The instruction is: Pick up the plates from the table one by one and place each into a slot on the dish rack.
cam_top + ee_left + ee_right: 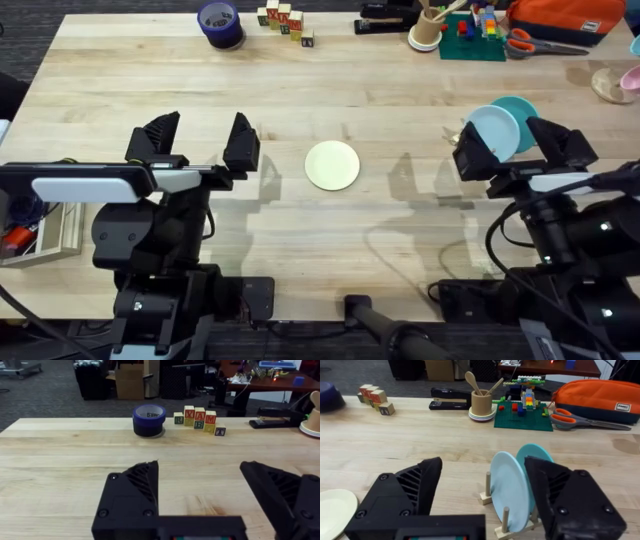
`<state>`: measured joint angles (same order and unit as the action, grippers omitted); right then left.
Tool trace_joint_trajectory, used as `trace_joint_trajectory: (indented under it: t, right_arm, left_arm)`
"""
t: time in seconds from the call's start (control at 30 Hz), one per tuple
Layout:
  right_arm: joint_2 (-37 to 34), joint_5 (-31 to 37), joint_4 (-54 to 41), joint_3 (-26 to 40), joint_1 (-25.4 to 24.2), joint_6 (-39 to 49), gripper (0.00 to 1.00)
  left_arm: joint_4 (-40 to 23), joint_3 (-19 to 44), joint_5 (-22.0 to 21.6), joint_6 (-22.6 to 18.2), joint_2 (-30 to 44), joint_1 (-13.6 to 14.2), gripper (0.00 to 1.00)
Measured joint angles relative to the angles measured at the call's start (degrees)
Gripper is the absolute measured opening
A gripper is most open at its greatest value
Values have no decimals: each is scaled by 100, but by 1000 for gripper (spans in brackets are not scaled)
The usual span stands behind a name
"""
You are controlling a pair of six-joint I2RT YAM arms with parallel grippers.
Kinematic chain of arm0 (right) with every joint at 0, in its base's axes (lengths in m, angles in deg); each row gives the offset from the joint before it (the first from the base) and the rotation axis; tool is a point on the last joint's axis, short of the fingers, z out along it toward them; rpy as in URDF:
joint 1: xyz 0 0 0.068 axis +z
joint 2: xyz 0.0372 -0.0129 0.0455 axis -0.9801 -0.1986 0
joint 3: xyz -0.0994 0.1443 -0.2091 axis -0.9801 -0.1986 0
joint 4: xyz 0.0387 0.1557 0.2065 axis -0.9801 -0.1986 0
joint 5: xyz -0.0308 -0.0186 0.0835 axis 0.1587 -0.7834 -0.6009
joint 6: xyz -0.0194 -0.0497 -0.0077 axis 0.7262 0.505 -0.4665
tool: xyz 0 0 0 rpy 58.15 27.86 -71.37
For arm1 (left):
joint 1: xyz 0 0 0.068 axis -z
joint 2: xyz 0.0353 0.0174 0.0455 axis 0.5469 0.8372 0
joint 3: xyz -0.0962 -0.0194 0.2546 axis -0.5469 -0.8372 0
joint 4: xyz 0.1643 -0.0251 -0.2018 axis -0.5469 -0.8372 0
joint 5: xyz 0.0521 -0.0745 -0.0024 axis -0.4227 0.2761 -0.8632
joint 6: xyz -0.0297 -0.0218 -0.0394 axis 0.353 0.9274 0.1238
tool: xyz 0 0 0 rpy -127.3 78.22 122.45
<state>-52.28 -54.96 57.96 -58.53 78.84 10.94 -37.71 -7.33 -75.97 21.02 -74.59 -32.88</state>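
Overhead view: the cream plate point(332, 165) lies flat on the table point(300, 90) at the centre of the frame, between the two arms and touched by neither. The left gripper point(200, 143) sits left of centre, its two black fingers spread wide with nothing between them. The right gripper point(513, 143) is at the right of the frame, fingers also spread apart, on either side of the two plates standing on edge there. The light blue plate point(494, 131) is in front and the teal plate point(517, 108) just behind it, both upright; the dish rack is mostly hidden under them in this view.

In the right wrist view the dish rack point(496, 510) shows as pale wood with thin pegs, the light blue plate point(509, 491) and teal plate point(536, 457) in neighbouring slots; whether a finger touches a plate cannot be told. Along the top edge of the overhead frame are a roll of blue tape point(220, 24), letter blocks point(285, 22), a stapler point(388, 20) and scissors point(545, 43)
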Motion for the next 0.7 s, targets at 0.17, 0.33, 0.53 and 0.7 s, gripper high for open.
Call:
trace_joint_trajectory:
  t: [0.17, 0.33, 0.53, 0.7]
  right_arm:
    - [0, 0, -2, 0, 0, 0, 992]
    - [0, 0, -2, 0, 0, 0, 993]
    - [0, 0, -2, 0, 0, 0, 994]
    - [0, -4, 11, 0, 0, 42, 995]
  left_arm:
    - [0, 0, -1, 0, 0, 1, 994]
    - [0, 0, -1, -2, 0, 0, 994]
    - [0, 0, -1, -1, 0, 1, 994]
    - [95, 0, -2, 0, 0, 0, 994]
